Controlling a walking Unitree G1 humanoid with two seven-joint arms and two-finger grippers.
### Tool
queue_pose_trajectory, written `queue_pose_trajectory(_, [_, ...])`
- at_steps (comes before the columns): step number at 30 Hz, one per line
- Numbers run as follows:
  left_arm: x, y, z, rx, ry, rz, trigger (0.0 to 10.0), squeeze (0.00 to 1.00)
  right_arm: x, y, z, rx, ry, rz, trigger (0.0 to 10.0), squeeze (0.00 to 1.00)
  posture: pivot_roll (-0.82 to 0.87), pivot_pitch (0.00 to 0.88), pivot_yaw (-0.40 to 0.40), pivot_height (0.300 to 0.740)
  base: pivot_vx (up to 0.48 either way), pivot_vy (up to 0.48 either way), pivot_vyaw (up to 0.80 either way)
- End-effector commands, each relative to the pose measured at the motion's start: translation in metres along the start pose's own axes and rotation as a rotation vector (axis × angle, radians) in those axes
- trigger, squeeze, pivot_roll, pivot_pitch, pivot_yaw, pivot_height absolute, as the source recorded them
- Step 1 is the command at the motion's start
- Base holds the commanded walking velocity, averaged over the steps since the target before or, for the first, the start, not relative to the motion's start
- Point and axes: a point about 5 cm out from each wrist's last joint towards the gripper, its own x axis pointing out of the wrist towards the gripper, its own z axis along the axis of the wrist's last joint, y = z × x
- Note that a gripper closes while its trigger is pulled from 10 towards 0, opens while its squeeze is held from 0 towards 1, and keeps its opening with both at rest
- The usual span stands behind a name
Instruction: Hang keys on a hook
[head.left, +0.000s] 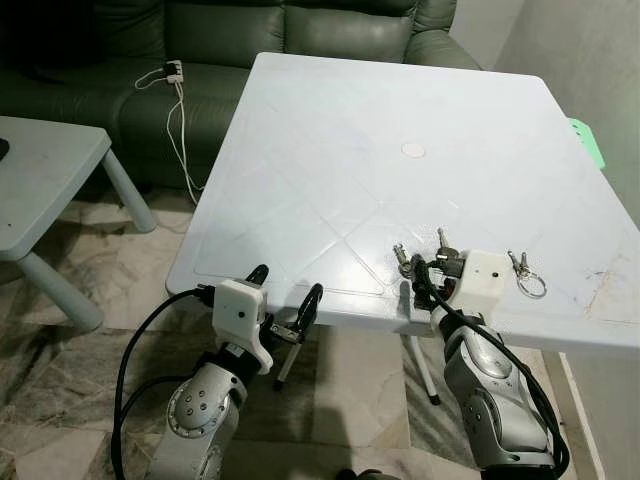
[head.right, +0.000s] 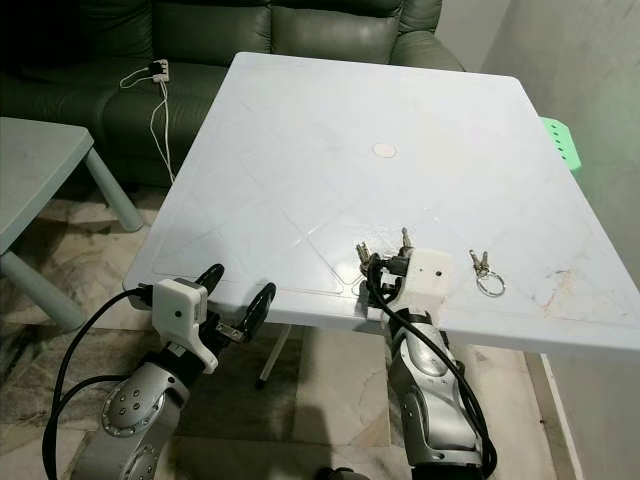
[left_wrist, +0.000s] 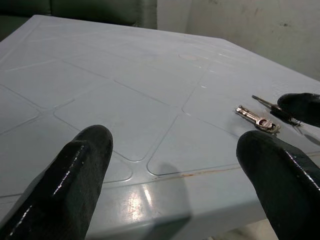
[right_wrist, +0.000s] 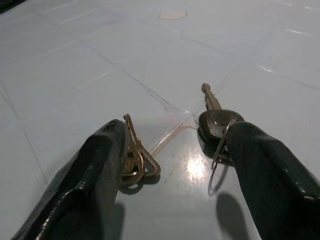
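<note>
Right end effector (head.left: 420, 270) spread over keys near the desk's front edge.

On the pale desk (head.left: 340, 150), its black fingers stand apart with nothing gripped; the right wrist view shows brass keys (right_wrist: 134, 159) touching one finger and a dark-headed key (right_wrist: 216, 116) with a wire ring beside the other. The head views add another key bunch with a ring (head.left: 524, 272) nearer the right edge. The left end effector (head.left: 285, 290) hovers wide open and empty at the front edge.
</note>
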Motion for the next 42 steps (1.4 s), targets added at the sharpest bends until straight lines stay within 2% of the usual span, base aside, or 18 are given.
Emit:
queue_pose_trajectory(1, [-0.001, -0.002, 0.002, 0.001, 0.001, 0.003, 10.0, 0.0, 0.001, 0.002, 0.003, 0.005, -0.014, 0.0, 7.6, 0.0, 0.06, 0.145, -0.1, 0.74, 0.0, 0.0, 0.0])
queue_pose_trajectory(2, [0.0, -0.002, 0.002, -0.003, 0.001, 0.006, 10.0, 0.0, 0.004, 0.004, 0.004, 0.006, -0.007, -0.012, 10.0, 0.0, 0.06, 0.146, -0.1, 0.74, 0.0, 0.0, 0.0])
queue_pose_trajectory(15, [0.0, -0.002, 0.001, -0.009, 0.002, 0.015, 10.0, 0.0, 0.015, 0.015, 0.003, 0.003, -0.009, -0.036, 10.0, 0.0, 0.06, 0.149, -0.101, 0.74, 0.0, 0.0, 0.0])
queue_pose_trajectory(27, [0.0, -0.005, 0.002, -0.007, -0.001, 0.002, 10.0, 0.0, 0.018, 0.006, 0.016, 0.021, -0.122, -0.064, 10.0, 0.0, 0.06, 0.149, -0.1, 0.74, 0.0, 0.0, 0.0])
queue_pose_trajectory(33, [0.001, -0.005, 0.002, -0.011, 0.0, 0.0, 10.0, 0.0, 0.019, 0.001, 0.009, -0.009, -0.09, -0.099, 10.0, 0.0, 0.06, 0.148, -0.098, 0.74, 0.0, 0.0, 0.0])
queue_pose_trajectory(38, [0.001, -0.006, 0.001, -0.015, 0.001, -0.002, 10.0, 0.0, 0.017, 0.006, -0.003, -0.022, -0.023, -0.071, 10.0, 0.0, 0.06, 0.149, -0.097, 0.74, 0.0, 0.0, 0.0])
queue_pose_trajectory(42, [0.001, -0.006, 0.001, -0.015, 0.003, -0.003, 10.0, 0.0, 0.017, 0.009, -0.005, -0.024, -0.018, -0.072, 10.0, 0.0, 0.06, 0.149, -0.098, 0.74, 0.0, 0.0, 0.0])
